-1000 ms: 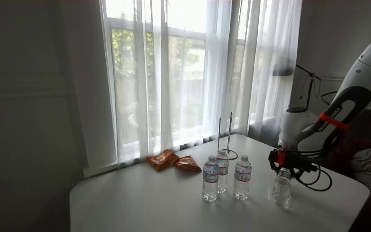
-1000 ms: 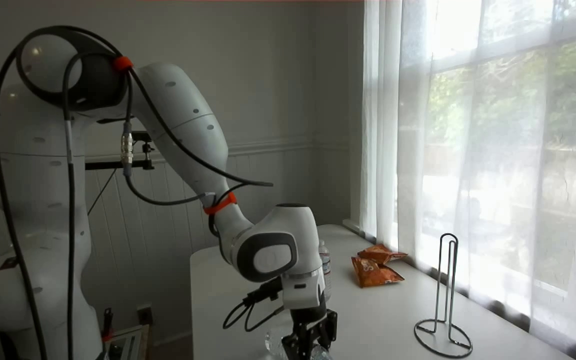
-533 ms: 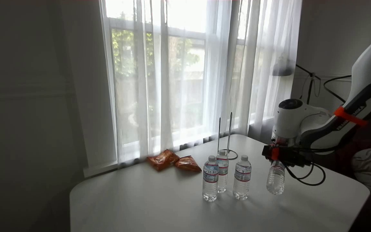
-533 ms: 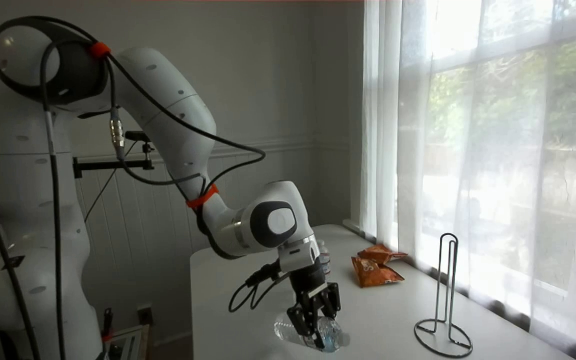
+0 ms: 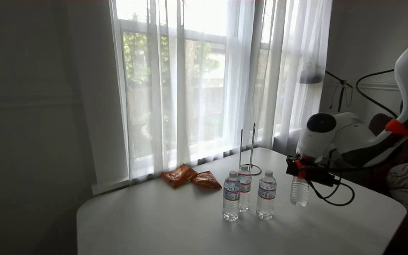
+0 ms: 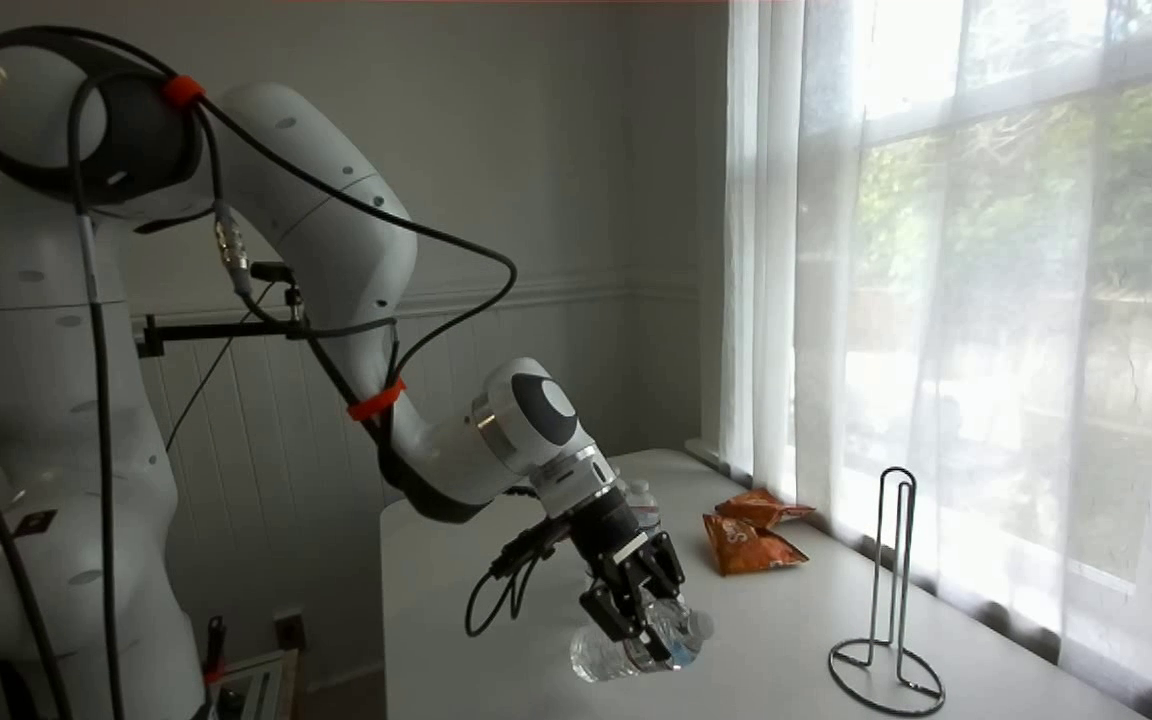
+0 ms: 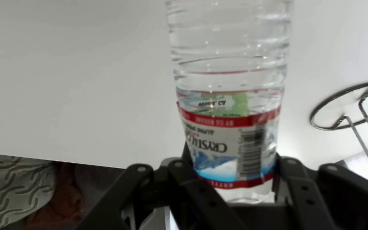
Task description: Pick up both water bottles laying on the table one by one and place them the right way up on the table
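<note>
"Gripper (image 7: 232, 159), black and two-fingered: what has it got?"

"A clear, ribbed plastic water bottle (image 7: 230, 95) with a white, blue and red label band (image 7: 225, 150). The black fingers (image 6: 611, 610) sit against it from both sides at the label, drawn in to its width. In the wrist view the lettering stands upside down."

"Is it upright?"

"No, tilted. In an exterior view it leans well over, its pale cap (image 6: 702, 626) pointing toward the sheer white curtains (image 6: 826, 250) and higher than its base. It is held over the large, round-cornered, smooth-topped white table (image 5: 161, 226); whether the base touches, I can't make out."

"Any more like it?"

"Three, clear plastic with pale caps and labels, all upright on the table in an exterior view, grouped close: a left bottle (image 5: 231, 198), a right bottle (image 5: 266, 196) and a rear bottle (image 5: 245, 189), which the left one partly hides. They stand apart from the gripped one."

"And along the curtains?"

"Two crinkled, shiny orange packets (image 5: 180, 176), lying just beside each other. A tall, dark wire stand (image 6: 902, 575) on a round ring base stands upright on the table too."

"What about the arm?"

"The white robot arm (image 6: 341, 265), with dark panels and an orange-red strap (image 6: 376, 402), reaches over the table in both exterior views."

"And beyond the table's edge?"

"A pale cushion (image 7: 14, 191) with a dark wavy pattern, in the wrist view."
</note>
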Robot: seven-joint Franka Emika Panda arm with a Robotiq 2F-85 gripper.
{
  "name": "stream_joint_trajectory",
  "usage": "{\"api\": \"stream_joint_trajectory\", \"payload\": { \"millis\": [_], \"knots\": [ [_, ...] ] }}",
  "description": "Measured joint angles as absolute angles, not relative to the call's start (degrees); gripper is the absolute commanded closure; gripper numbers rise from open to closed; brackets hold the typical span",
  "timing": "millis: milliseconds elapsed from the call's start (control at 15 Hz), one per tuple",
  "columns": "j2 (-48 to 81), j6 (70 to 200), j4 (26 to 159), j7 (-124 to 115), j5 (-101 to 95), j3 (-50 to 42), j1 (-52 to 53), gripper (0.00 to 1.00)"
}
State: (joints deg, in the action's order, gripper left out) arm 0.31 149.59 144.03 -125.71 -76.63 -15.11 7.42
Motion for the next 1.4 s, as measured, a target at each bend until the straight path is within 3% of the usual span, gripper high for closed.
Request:
{"api": "stream_joint_trajectory", "payload": {
  "millis": [267,333,733,1400],
  "knots": [
    [0.63,149.78,144.08,-125.81,-77.92,-14.82,7.64,0.52],
    [0.64,149.78,144.08,-125.81,-77.93,-14.82,7.64,0.77],
    [1.12,145.69,143.98,-128.13,-80.66,-14.14,7.78,0.77],
    [0.84,132.88,143.83,-140.87,-94.61,-2.89,4.87,0.77]
  ]
}}
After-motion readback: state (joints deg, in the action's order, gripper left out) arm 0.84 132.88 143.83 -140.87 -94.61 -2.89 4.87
